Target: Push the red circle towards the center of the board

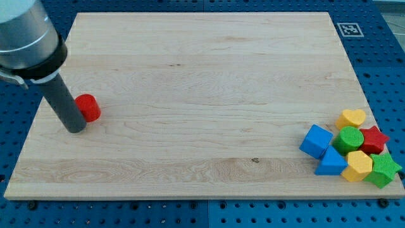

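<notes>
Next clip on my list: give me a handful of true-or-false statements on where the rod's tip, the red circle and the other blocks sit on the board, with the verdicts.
1. My tip is just to the view's left of the red circle, right against it. True.
2. The red circle lies at the middle of the board. False: it lies near the view's left edge.
3. The other blocks are bunched at the view's bottom right. True.
4. The red star sits next to the red circle. False: it is in the cluster at the view's right, beside the green circle.
5. Two blue blocks are in the cluster. True: a blue cube and a blue block below it.
</notes>
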`<state>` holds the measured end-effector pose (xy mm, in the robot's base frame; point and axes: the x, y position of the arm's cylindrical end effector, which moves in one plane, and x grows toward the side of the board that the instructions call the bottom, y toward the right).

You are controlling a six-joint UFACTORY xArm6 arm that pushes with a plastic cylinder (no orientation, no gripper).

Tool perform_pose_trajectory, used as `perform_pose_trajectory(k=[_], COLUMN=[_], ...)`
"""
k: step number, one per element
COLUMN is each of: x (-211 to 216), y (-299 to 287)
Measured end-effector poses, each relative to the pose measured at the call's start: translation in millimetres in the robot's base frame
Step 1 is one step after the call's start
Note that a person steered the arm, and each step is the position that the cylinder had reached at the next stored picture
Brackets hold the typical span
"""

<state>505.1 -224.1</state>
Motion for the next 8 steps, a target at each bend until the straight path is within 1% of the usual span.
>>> perform_pose_trajectory(k=[1,2,3,5,8], x=[-8,-30,-42,-46,-46], y=[-6,-12,-12,-11,17])
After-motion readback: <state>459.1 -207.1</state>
